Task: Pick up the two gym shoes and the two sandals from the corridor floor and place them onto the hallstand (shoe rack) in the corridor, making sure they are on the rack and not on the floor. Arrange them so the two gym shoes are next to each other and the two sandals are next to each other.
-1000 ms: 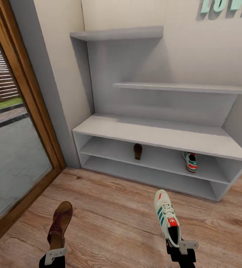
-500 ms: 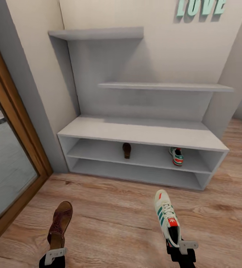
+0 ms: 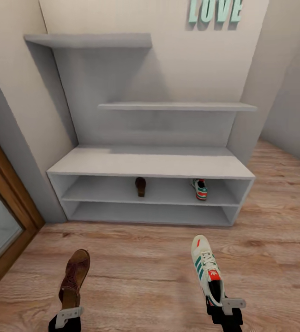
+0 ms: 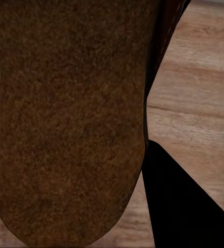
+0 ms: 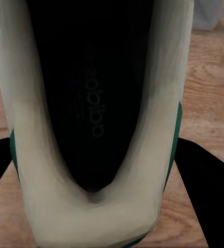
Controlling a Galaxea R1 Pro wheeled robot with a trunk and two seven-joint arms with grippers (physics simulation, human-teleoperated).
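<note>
Camera swung rightward, left jaws (image 3: 69, 314) gripping sandal (image 3: 75, 276), right jaws (image 3: 227, 308) gripping gym shoe (image 3: 207, 269), hallstand (image 3: 150, 163) ahead

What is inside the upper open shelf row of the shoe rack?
One brown sandal near the middle and one sneaker toward its right end, well apart. The back of the shelf row is shadowed.

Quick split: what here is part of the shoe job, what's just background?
Job:
- sandal in left hand
- gym shoe in right hand
- shelved sandal
- shelved gym shoe
- hallstand
- corridor floor

Background:
- LOVE letters
- door frame
</note>
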